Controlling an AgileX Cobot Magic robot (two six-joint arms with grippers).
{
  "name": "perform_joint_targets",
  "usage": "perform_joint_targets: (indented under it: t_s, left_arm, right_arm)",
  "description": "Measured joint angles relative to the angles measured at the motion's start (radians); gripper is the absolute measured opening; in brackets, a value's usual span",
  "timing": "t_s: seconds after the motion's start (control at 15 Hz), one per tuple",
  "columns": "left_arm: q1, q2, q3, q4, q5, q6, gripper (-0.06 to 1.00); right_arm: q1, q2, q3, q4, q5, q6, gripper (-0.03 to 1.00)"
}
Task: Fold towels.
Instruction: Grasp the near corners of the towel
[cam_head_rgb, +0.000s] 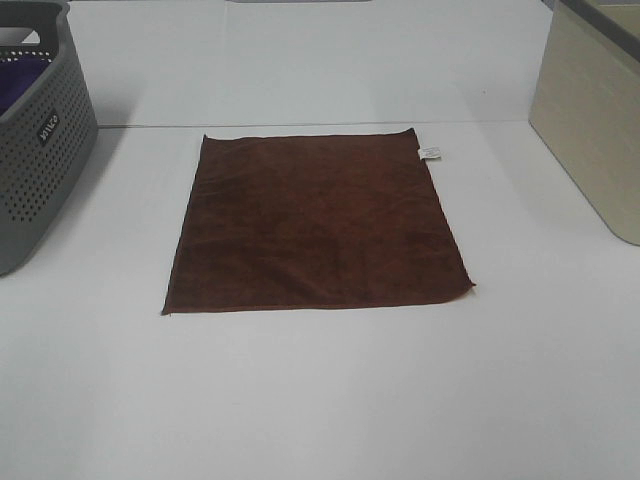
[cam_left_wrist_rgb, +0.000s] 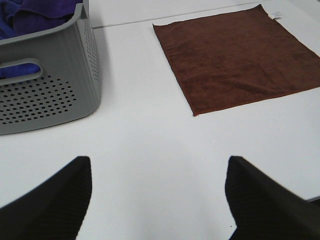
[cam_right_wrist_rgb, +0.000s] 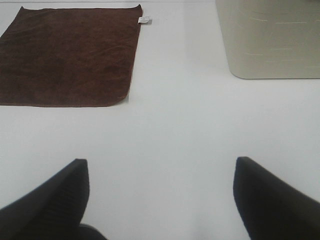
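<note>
A dark reddish-brown towel (cam_head_rgb: 315, 220) lies spread flat and square in the middle of the white table (cam_head_rgb: 320, 410), with no fold in it. Its small white tag (cam_head_rgb: 430, 152) sits at the far right corner. A grey perforated basket (cam_head_rgb: 45, 160) stands to the left of the towel and a beige bin (cam_head_rgb: 590, 130) to the right, both apart from it. The left wrist view shows purple cloth (cam_left_wrist_rgb: 45, 12) inside the basket.

I see neither arm in the high view. In the wrist views, the left gripper (cam_left_wrist_rgb: 159, 162) and the right gripper (cam_right_wrist_rgb: 161, 161) each hang over bare table, short of the towel's near edge. Both have their jaws spread wide and nothing between them.

I judge the folding has not begun; this is the approach to the first fold. The next move, as I read it, calls for each gripper to come down on a near corner. Each must pinch the plush fabric cleanly without bunching it. Then both should lift together and carry that edge over to meet the far edge.
</note>
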Motion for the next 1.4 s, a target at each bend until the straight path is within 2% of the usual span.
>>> perform_joint_targets:
  t_s: [0.13,0.4,0.53,0.67,0.8,1.0,1.2,1.4]
  left_arm:
    - [0.000,0.000,-0.004,-0.008,-0.034,-0.007,0.71]
    - [0.000,-0.001,-0.009,-0.042,-0.207,-0.008,0.71]
    - [0.000,0.020,-0.009,-0.054,-0.300,-0.008,0.71]
    - [0.000,0.089,0.006,-0.106,-0.379,-0.009,0.71]
    - [0.000,0.160,0.027,-0.187,-0.422,-0.010,0.71]
    - [0.000,0.279,0.048,-0.303,-0.452,-0.011,0.71]
    - [0.000,0.426,0.049,-0.424,-0.471,-0.008,0.71]
    - [0.000,0.640,0.049,-0.517,-0.506,0.039,0.68]
  right_arm:
    - [0.000,0.000,0.000,0.000,0.000,0.000,0.75]
    - [0.000,0.018,-0.009,0.000,-0.035,0.000,0.75]
    - [0.000,0.090,-0.015,0.002,-0.126,0.001,0.75]
    - [0.000,0.181,-0.016,0.035,-0.234,0.001,0.75]
    - [0.000,0.292,-0.016,0.136,-0.324,0.001,0.75]
    - [0.000,0.489,-0.018,0.285,-0.368,-0.046,0.75]
    - [0.000,0.708,-0.019,0.421,-0.392,-0.188,0.75]
    - [0.000,0.908,-0.019,0.581,-0.426,-0.352,0.75]
